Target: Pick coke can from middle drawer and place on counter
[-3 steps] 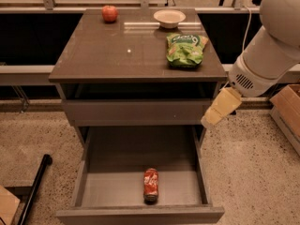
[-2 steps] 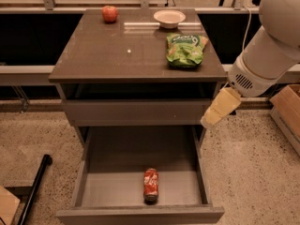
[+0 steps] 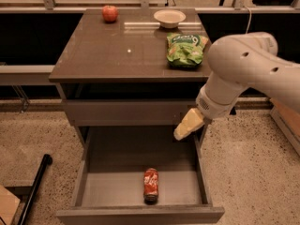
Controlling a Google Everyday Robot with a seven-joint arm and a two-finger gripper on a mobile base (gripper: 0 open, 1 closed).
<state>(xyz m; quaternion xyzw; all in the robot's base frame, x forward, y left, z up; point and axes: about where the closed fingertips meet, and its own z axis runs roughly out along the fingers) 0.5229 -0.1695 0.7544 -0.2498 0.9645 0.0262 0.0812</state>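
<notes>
The gripper (image 3: 183, 129) at the right rear corner of the open drawer (image 3: 112, 191), wide or narrow cannot be told, can (image 3: 151, 185) below and left of it, apparently on its side near the front wall, counter (image 3: 117, 50) above it.

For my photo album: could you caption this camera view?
Cream-coloured gripper hovers by the open wide grey middle drawer, where a small red coke can lies on its side.

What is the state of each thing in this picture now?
middle drawer: pulled open.
coke can: lying on its side inside it.
upper drawer: shut.
bowl: upright on the counter.
chip bag: lying flat.
gripper: empty, above the open drawer's right side.
</notes>
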